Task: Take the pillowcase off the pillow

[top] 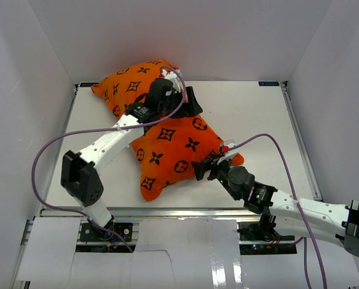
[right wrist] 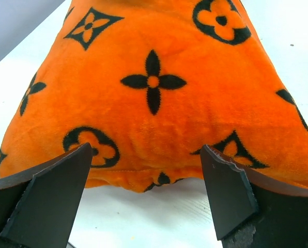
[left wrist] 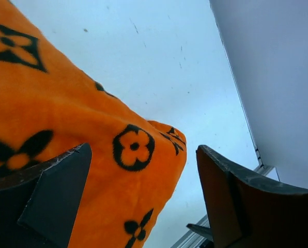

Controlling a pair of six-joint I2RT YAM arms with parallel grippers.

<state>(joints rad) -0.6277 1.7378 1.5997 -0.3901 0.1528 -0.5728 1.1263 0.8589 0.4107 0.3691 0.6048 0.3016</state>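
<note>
The orange pillowcase (top: 173, 150) with black motifs lies stuffed in the middle of the white table (top: 258, 120). A second orange bulge (top: 134, 78) sits at the back left; I cannot tell whether it is the same cover. The white pillow is hidden. My left gripper (top: 191, 105) is open between the two bulges; in the left wrist view (left wrist: 143, 150) a corner of the orange cloth (left wrist: 66, 119) sits between its spread jaws. My right gripper (top: 206, 165) is open at the front bulge's near right edge. In the right wrist view (right wrist: 146, 147) the seam edge (right wrist: 154, 103) lies just beyond the fingertips.
White enclosure walls (top: 35, 72) stand on the left, back and right. A metal rail (top: 300, 138) runs along the table's right edge. Purple cables (top: 53, 144) loop off both arms. The left arm (top: 107, 141) lies across the orange cloth.
</note>
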